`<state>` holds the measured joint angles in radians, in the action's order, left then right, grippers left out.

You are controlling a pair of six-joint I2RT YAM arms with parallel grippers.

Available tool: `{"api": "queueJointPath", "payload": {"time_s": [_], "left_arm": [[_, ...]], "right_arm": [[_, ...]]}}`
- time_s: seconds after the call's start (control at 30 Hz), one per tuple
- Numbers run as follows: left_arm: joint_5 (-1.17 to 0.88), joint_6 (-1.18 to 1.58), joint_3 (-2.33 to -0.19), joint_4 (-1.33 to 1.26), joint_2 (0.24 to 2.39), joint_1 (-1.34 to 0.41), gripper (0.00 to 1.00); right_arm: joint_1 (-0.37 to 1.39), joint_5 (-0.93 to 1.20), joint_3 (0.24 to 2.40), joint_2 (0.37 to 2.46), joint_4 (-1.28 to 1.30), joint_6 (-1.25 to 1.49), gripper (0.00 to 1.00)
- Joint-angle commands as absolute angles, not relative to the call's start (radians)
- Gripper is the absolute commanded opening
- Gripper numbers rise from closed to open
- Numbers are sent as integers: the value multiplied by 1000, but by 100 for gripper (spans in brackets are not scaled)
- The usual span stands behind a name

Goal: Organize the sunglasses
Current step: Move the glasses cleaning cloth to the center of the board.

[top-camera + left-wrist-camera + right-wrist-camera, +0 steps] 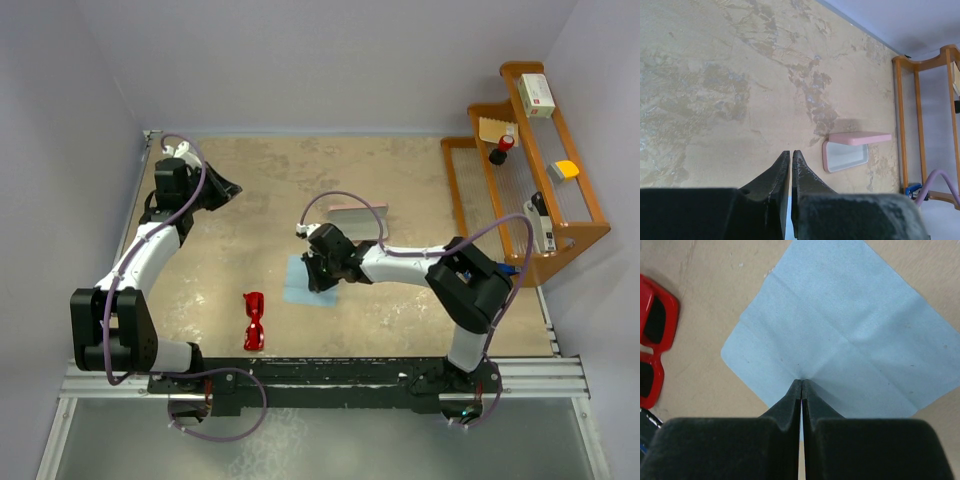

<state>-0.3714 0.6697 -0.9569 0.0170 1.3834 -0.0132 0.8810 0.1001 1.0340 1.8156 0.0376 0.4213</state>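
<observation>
Right gripper (801,383) pinched shut on blue cloth (855,320), sunglasses (652,340) near, to its left

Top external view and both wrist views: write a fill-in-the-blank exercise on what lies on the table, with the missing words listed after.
1. The sunglasses lying on the table have a ___ frame.
2. The right tool, fingers together, is down at the light blue ___.
3. The pink case has its lid ___.
4. The wooden rack stands at the robot's ___ side.
Missing words: red; cloth; open; right.
</observation>
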Motion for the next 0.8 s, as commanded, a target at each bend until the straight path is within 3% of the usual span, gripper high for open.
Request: {"api": "queueJointPath", "payload": {"time_s": [0.0,0.47,0.6,0.77], "left_arm": [[-386,650,-975,5,1366,-3,2],[-406,655,-966,10,1357,-3,3],[-378,625,-976,56,1356,-3,8],[-339,582,-996,128,1348,-6,13]], "right_arm": [[898,94,964,1779,107,451,0],[921,70,859,1648,136,457,0],[929,55,879,1611,142,458,0],[933,31,950,1553,150,447,19]]}}
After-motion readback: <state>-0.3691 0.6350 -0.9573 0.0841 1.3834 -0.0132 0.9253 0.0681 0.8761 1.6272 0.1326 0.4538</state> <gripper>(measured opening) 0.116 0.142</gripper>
